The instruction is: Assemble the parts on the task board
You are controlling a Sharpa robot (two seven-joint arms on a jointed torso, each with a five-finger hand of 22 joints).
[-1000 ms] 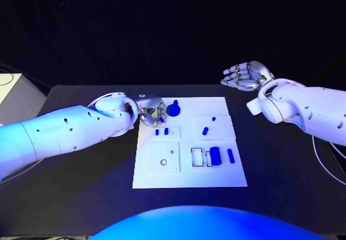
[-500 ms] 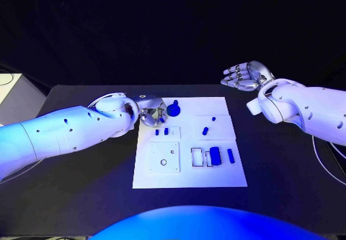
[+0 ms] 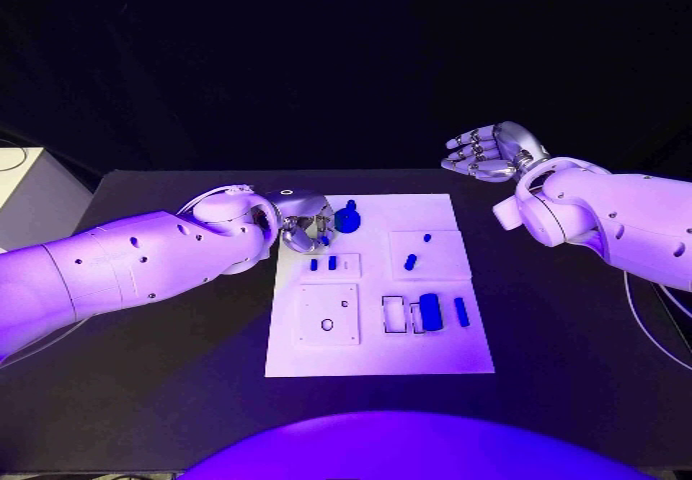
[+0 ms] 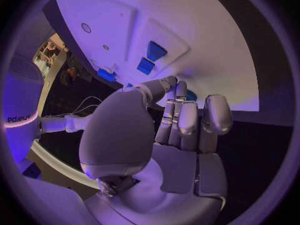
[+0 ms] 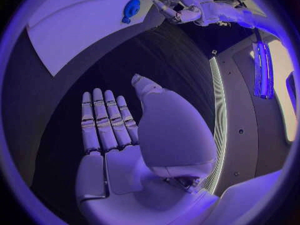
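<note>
Between the picture a second earlier and this one nothing had shifted on the counter: both arms and every blue part kept their places, so I judged the assembly was paused at a pickup and no nearer done. The left robot hand hung at the far left corner of the task board with its fingers curled toward the round blue part just beside them, though whether it gripped the part could not be told. The right robot hand was open and empty, well apart beyond the board's far right corner.
</note>
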